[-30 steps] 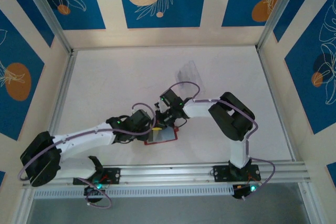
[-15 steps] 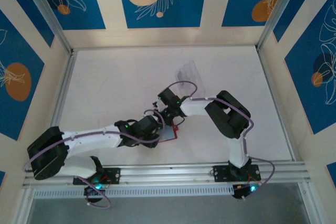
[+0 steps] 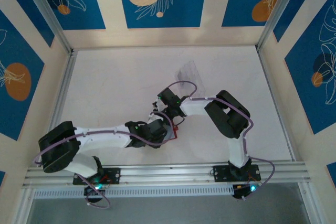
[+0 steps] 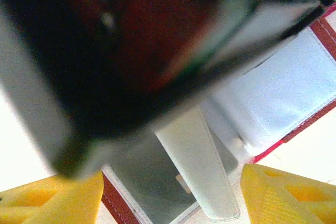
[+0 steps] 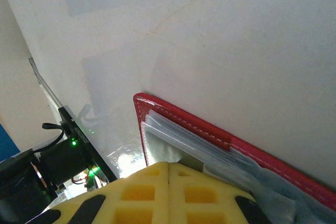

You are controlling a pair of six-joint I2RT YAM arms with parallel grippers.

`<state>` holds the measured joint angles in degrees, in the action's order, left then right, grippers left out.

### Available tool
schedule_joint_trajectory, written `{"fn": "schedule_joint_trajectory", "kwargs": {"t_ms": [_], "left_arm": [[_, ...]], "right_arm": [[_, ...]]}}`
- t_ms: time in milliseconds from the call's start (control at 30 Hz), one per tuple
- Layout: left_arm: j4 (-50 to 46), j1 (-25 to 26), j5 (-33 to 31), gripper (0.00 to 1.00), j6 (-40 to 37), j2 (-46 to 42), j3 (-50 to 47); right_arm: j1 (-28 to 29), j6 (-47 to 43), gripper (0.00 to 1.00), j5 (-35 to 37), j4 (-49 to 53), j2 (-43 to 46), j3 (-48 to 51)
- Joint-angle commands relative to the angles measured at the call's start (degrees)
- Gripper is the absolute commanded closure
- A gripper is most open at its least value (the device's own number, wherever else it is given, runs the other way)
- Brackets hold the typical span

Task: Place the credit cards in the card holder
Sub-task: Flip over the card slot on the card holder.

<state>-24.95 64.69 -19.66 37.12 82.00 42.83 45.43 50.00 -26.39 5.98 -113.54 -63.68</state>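
The card holder (image 3: 174,133) lies open on the table between the two arms, with red edges and a pale grey inner face (image 4: 294,90). My left gripper (image 3: 160,128) hovers right over it, open, its yellow fingertips (image 4: 58,203) either side of a pale grey strap (image 4: 197,166) without touching it. My right gripper (image 3: 167,115) is shut, its yellow pads (image 5: 136,192) pressed together and resting on the clear sleeves (image 5: 210,145) inside the holder's red corner (image 5: 144,103). A dark blurred shape fills the top of the left wrist view. The credit cards are hidden.
A clear plastic tray (image 3: 189,72) sits further back on the white table (image 3: 115,87). Metal frame rails (image 3: 63,98) and blue patterned walls (image 3: 21,66) close in the sides. The two arms crowd the middle near the front rail (image 3: 173,171).
My left arm has swung right, bringing its gripper over the card holder, and its jaws have opened wider. The right gripper stays shut on the holder, shifted slightly.
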Motion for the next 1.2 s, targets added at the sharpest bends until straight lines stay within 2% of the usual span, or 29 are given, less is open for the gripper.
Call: {"fn": "schedule_joint_trajectory", "kwargs": {"t_ms": [0, 133, 300, 467, 967, 1167], "left_arm": [[-2.0, 0.8, -2.8, 0.3, 1.7, 0.5, 1.0], [-3.9, 0.8, -4.4, 0.35, 3.2, 1.4, 1.3], [-6.7, 0.8, -6.9, 0.46, 5.0, 1.9, 1.2], [-6.6, 0.8, -7.0, 0.51, 5.5, 1.1, 0.5], [-6.3, 0.8, -6.3, 0.54, 6.5, 1.9, -0.6], [-6.9, 0.7, -6.9, 0.54, 7.4, 1.4, -1.3]], "right_arm": [[0.3, 0.2, 1.0, -1.4, 2.3, -1.5, -1.1], [0.3, 0.1, 1.0, -1.6, 2.1, -1.3, -0.9], [0.0, -1.5, 1.0, -1.4, 3.5, 0.1, -1.5], [-0.5, -4.0, 1.0, -1.8, 6.4, 0.5, -4.4], [-3.1, -10.9, 0.9, -2.8, 15.6, -1.3, -18.2], [-5.6, -10.1, 0.88, 0.2, 15.2, 1.0, -18.6]]}}
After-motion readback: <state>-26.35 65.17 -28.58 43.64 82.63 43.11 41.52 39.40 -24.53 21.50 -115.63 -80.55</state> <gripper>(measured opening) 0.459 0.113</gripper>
